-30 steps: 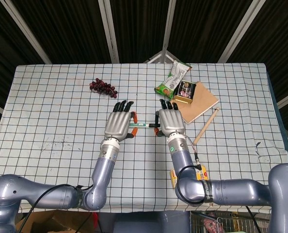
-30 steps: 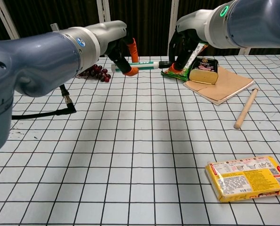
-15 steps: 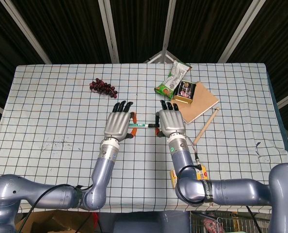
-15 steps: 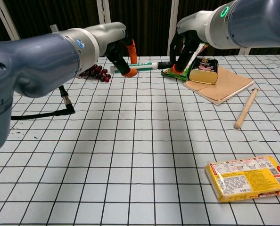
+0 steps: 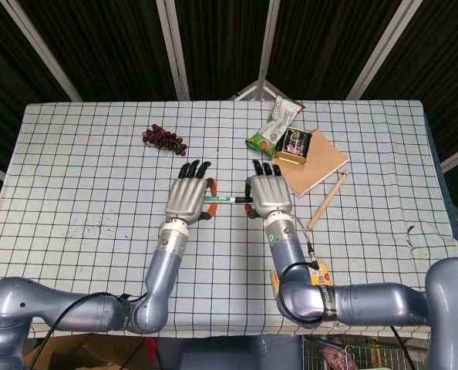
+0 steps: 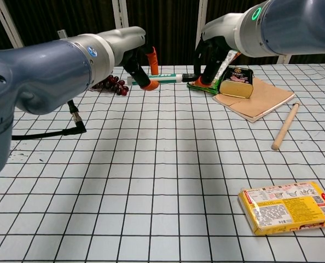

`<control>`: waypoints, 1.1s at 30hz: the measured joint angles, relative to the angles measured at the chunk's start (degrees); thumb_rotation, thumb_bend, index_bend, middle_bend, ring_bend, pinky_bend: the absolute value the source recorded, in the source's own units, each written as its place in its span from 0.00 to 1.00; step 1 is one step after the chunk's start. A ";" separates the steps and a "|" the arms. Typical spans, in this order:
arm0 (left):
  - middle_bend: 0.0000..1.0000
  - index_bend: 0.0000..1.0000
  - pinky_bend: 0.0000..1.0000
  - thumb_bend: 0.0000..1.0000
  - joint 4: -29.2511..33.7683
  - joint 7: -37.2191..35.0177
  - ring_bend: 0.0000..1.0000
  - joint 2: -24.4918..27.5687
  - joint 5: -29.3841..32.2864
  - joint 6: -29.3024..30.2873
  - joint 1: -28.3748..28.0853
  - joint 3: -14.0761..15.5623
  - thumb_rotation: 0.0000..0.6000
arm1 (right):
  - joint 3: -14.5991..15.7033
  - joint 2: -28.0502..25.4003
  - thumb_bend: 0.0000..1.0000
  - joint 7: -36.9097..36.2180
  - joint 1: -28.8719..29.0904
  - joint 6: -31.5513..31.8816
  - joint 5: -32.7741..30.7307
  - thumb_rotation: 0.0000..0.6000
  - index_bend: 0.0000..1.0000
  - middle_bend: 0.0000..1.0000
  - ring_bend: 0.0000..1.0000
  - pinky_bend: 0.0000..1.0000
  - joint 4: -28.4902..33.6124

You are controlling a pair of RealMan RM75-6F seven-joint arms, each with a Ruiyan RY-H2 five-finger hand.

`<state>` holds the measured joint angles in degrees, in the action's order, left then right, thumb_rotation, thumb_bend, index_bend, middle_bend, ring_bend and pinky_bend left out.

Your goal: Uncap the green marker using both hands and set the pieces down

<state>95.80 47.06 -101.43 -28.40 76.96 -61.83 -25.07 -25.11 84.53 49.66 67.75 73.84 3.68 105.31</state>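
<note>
The green marker (image 6: pixel 167 78) hangs level above the table, a white barrel with green bands and a dark cap end toward the right. My left hand (image 5: pixel 187 194) grips the barrel's left part between orange-tipped fingers (image 6: pixel 149 83). At the marker's right end my right hand (image 5: pixel 269 192) holds the dark cap (image 6: pixel 189 77). In the head view only a short stretch of the marker (image 5: pixel 223 200) shows between the two hands. Cap and barrel still look joined.
A bunch of dark grapes (image 5: pixel 163 138) lies at the back left. At the back right are a green snack packet (image 5: pixel 273 125), a tin (image 5: pixel 295 143) on a brown board (image 5: pixel 321 163) and a wooden stick (image 5: pixel 328 199). A yellow packet (image 6: pixel 287 207) lies near the front edge.
Both hands have stayed almost still with the marker. Their hold on it looks the same.
</note>
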 measured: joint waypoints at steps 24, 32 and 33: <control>0.09 0.65 0.00 0.66 -0.93 -0.10 0.00 -0.46 0.08 -0.38 0.05 0.17 1.00 | 0.08 0.12 0.40 -0.03 0.13 0.49 -0.35 1.00 0.63 0.00 0.00 0.00 -0.39; 0.09 0.65 0.00 0.66 -0.37 0.58 0.00 0.01 0.19 0.17 0.39 0.56 1.00 | 0.17 -0.26 0.40 0.39 -0.08 1.17 -1.29 1.00 0.66 0.00 0.01 0.00 -0.11; 0.09 0.65 0.00 0.66 -0.20 0.58 0.00 0.15 0.23 0.22 0.54 0.60 1.00 | 0.24 -0.35 0.40 0.47 -0.16 1.16 -1.46 1.00 0.66 0.00 0.01 0.00 -0.07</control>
<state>95.60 47.64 -101.28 -28.17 77.18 -61.29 -24.47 -24.87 84.18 50.12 67.59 75.00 2.22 105.24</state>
